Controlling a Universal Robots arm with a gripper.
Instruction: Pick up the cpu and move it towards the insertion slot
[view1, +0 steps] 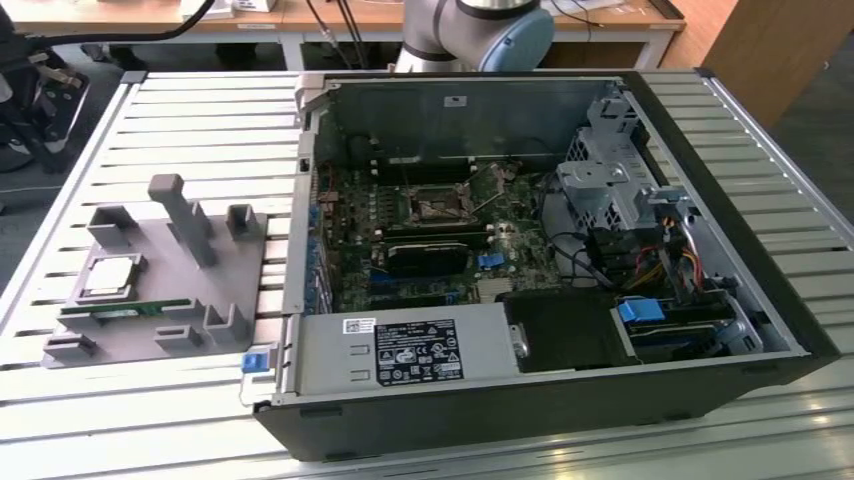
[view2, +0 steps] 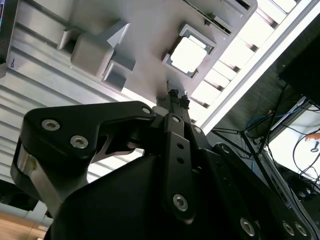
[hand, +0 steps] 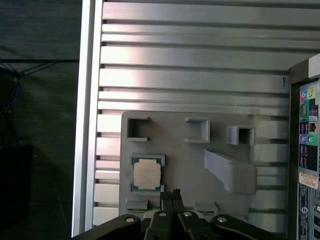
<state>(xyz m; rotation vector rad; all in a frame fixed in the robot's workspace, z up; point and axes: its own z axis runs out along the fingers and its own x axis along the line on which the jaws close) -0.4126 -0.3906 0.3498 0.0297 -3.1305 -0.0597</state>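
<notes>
The cpu (view1: 110, 277) lies flat in a square pocket of the grey holder plate (view1: 200, 290), at the exterior view's left, outside the computer case. Both wrist views look down on it from well above: the cpu (hand: 147, 175) has a silver top and a dark green rim, and the cpu (view2: 188, 54) reads as a bright square. My gripper (hand: 172, 196) hovers high beside it, off to one side, with its thin fingertips (view2: 174, 94) pressed together and nothing between them. The insertion slot (view1: 437, 208) sits on the motherboard inside the open case.
The open computer case (view1: 747, 330) fills the middle and the exterior view's right of the slatted metal table (view1: 200, 110). A green memory stick (view1: 127, 312) lies on the holder plate near the cpu. A tall grey post (view1: 187, 225) and small blocks rise from the plate.
</notes>
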